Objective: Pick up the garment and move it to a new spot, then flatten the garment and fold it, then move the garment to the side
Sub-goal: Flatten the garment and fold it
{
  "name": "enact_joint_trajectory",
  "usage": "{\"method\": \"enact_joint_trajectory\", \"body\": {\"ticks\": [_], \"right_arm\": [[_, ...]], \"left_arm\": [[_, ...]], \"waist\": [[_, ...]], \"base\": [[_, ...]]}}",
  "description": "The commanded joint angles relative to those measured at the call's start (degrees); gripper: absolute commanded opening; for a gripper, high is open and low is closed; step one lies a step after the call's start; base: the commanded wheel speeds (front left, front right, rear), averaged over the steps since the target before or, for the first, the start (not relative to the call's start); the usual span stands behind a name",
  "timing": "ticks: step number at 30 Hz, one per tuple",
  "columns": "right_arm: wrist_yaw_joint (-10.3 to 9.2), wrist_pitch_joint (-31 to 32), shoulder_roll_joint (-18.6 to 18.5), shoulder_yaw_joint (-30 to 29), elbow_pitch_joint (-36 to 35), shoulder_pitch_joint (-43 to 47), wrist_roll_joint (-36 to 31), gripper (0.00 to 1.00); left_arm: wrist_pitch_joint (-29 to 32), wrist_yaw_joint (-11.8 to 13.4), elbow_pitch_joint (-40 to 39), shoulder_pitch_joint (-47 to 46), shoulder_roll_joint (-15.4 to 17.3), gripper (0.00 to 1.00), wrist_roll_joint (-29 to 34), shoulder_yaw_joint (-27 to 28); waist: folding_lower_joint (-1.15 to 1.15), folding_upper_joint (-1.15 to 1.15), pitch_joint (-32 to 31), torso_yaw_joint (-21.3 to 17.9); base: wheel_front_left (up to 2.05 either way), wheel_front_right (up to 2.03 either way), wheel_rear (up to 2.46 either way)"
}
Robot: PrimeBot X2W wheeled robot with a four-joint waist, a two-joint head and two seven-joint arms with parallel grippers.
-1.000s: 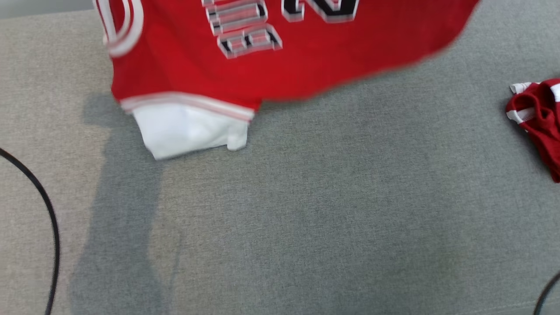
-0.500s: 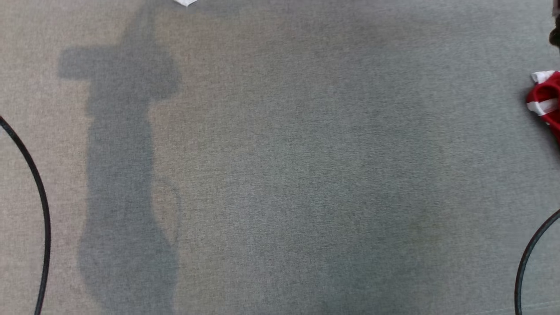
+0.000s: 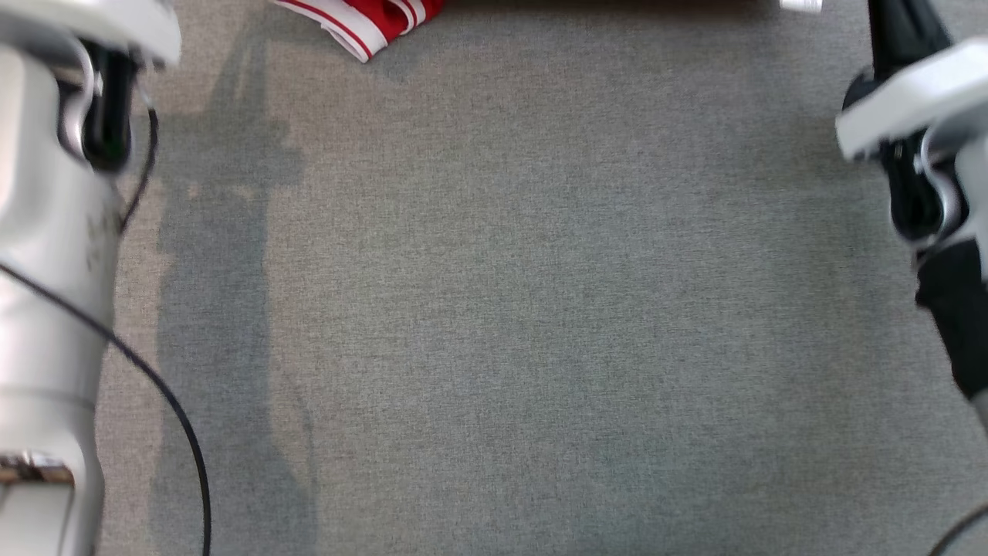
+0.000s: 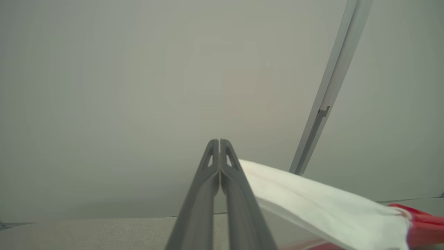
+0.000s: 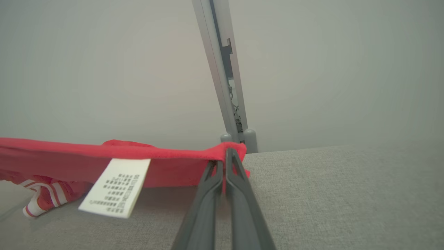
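The garment is a red jersey with white trim; a striped fold of it lies at the top edge of the head view, and its white label shows further right. My right gripper is shut on a red edge of the garment, which stretches away to the left above the surface with the label hanging from it. My left gripper is shut, and a white part of the garment runs off from its right finger, held in the air. Both forearms frame the head view.
A wide grey fabric surface spreads below both arms. A grey metal post rises at the surface's far edge before a pale wall. A black cable curves by the left arm.
The head view has shifted. The garment, which filled the top a second ago, now shows as a strip at the top edge. Both forearms have come into view at the sides.
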Motion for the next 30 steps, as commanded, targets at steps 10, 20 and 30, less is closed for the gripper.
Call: {"method": "enact_joint_trajectory", "body": {"ticks": [10,20,30], "right_arm": [[-0.03,-0.3,-3.1,-4.0,-18.7,28.1,1.7,0.00],[-0.04,0.5,-0.5,-11.9,-30.6,50.0,-4.2,0.00],[-0.03,10.4,5.1,-24.8,-45.0,68.9,-12.3,0.00]], "left_arm": [[0.6,8.1,-33.2,39.0,1.3,0.00,-0.7,5.2],[11.1,20.4,-66.5,68.8,3.2,0.00,0.9,5.5],[18.4,27.5,-83.0,83.5,3.7,0.00,2.9,3.5]], "waist": [[0.00,0.00,-6.1,-1.4],[0.00,0.00,-11.8,-0.3],[0.00,0.00,-16.7,2.1]], "base": [[0.00,0.00,0.00],[0.00,0.00,0.00],[0.00,0.00,0.00]]}}
